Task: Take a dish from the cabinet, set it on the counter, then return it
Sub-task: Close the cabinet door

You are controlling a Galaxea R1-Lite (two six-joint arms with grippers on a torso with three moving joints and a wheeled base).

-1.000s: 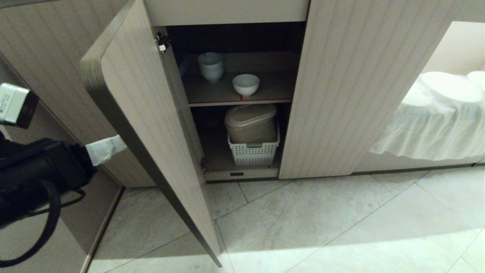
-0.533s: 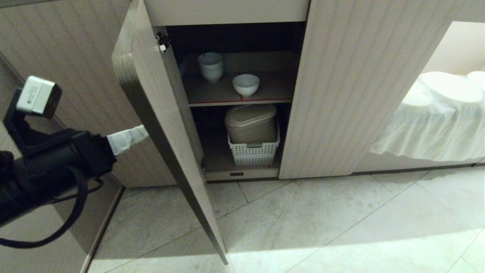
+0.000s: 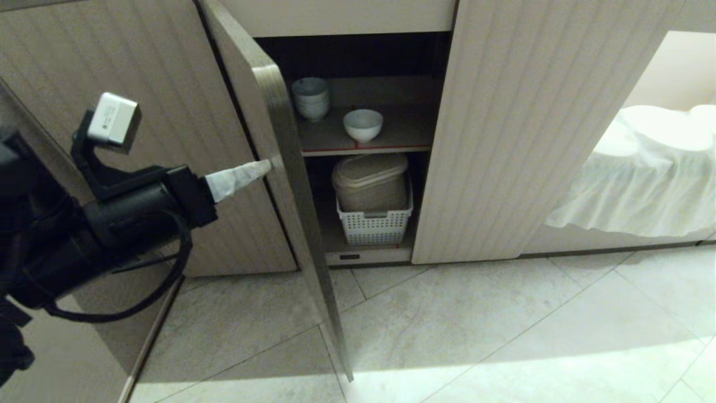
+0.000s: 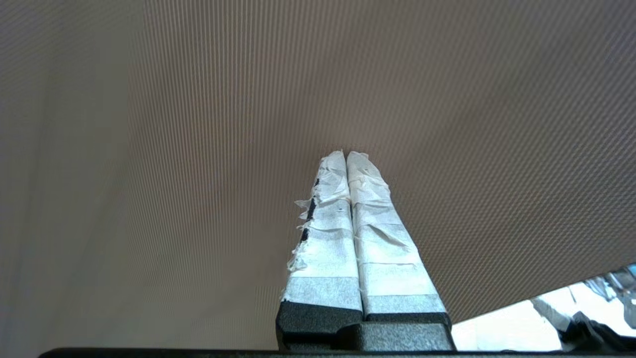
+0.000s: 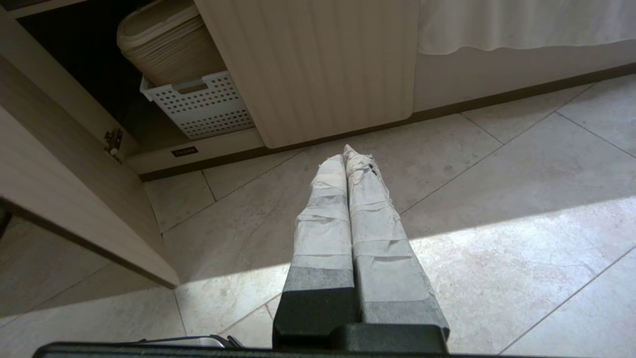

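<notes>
I was looking into a home kitchen: a low beige cabinet (image 3: 537, 129) with fluted doors stood on a pale tiled floor (image 3: 503, 324), its shelf held white bowls (image 3: 311, 98), and a white basket (image 3: 373, 224) of stacked containers sat below them.

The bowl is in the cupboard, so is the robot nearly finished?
Nearly, it seems. The dish sits on the cabinet shelf, so the return looks done. In hand: the shut left gripper pushes the door closed. Left: shutting it fully. The right gripper idles over the floor.
</notes>
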